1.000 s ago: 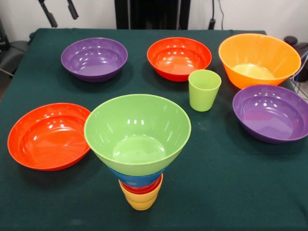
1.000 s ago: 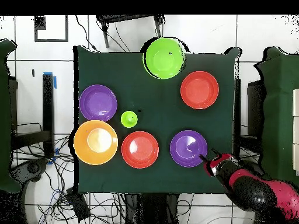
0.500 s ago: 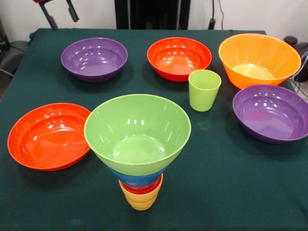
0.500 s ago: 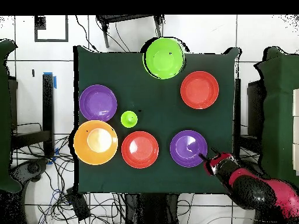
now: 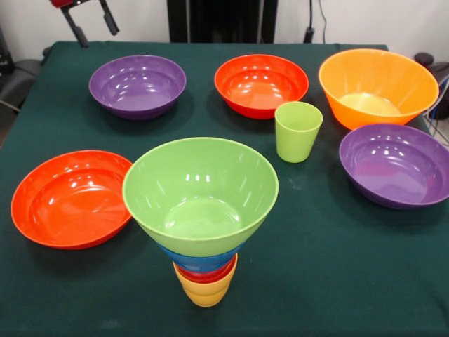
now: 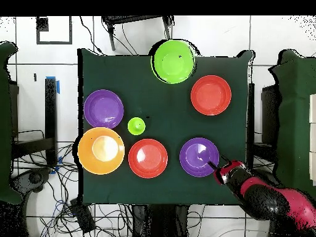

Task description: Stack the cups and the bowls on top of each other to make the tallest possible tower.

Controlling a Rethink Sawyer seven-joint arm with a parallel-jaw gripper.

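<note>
The tower stands at the table's near edge in the front view: a yellow cup [image 5: 204,293] lowest, then a red cup [image 5: 205,274], a blue bowl [image 5: 199,261] and a wide green bowl [image 5: 200,189] on top; from overhead only the green bowl [image 6: 173,61] shows. A light green cup [image 5: 297,131] [image 6: 136,126] stands alone. My gripper [image 5: 98,36] [image 6: 216,166] hangs open and empty just behind the far-left purple bowl [image 5: 137,86] [image 6: 199,157], beside its rim.
Spread around are a second purple bowl [image 5: 395,165] [image 6: 103,108], two red-orange bowls [image 5: 261,84] [image 5: 70,198] [image 6: 147,158] [image 6: 211,95] and a large orange bowl [image 5: 377,86] [image 6: 101,150]. All sit upright on the green cloth [image 5: 330,267].
My gripper has crept a little further over the table toward the purple bowl. Nothing on the table has moved.
</note>
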